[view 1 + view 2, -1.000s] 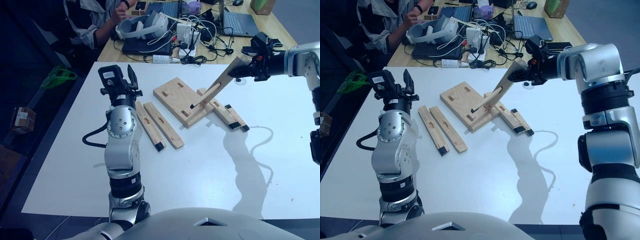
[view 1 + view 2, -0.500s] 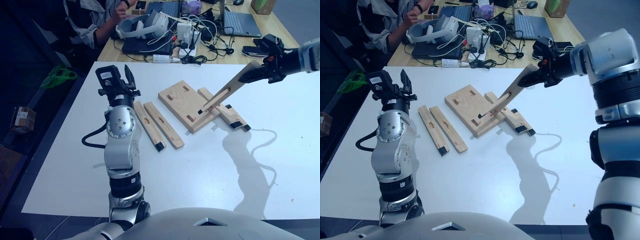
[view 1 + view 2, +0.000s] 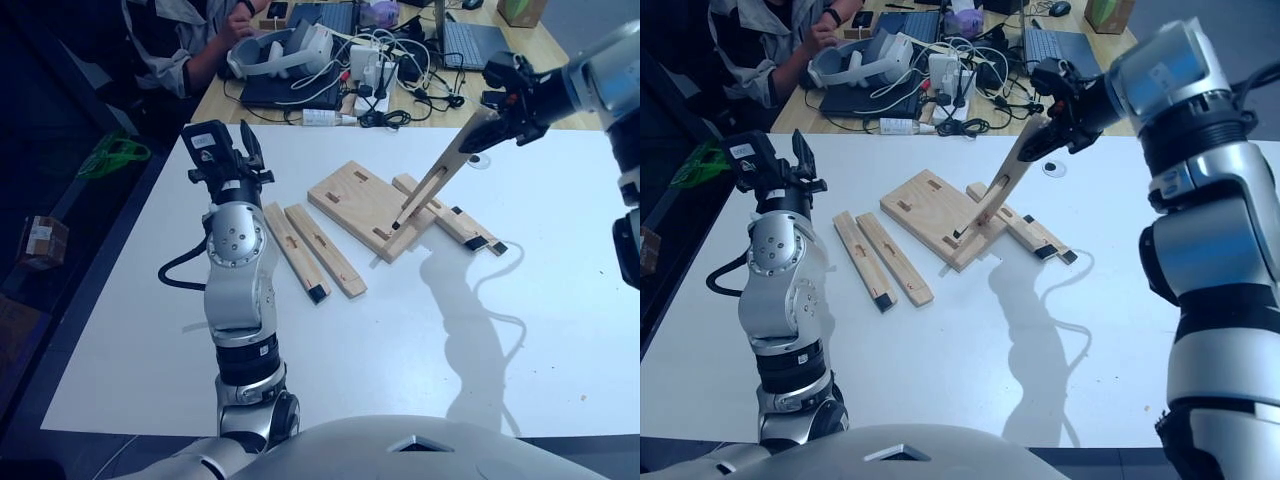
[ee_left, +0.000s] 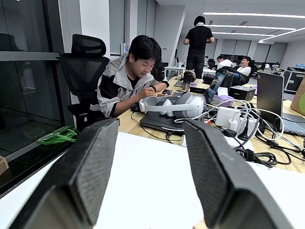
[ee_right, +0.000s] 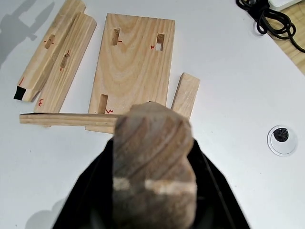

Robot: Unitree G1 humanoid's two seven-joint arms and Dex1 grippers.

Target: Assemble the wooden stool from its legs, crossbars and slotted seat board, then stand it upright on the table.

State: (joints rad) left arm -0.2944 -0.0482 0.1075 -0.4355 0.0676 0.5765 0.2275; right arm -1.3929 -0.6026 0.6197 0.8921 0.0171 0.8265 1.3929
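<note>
Right claw (image 3: 495, 118): clenching on the top end of a leg (image 3: 435, 180), holding it slanted above the seat board (image 3: 357, 200).
Leg: leaning steeply, with its lower tip meeting the board at the slot nearest the robot's right; whether it is entering the slot is unclear.
Change: the leg is standing noticeably steeper than half a second ago, its tip staying at that same slot.
Meaning: the tenon is probably being swung upright for insertion, and no leg is seated yet.
Left claw (image 4: 151, 157): hanging released, raised over the worktop (image 3: 400, 340), near two flat-lying legs (image 3: 310, 252).
Other pieces (image 3: 450, 215): lying just beside the board.
</note>
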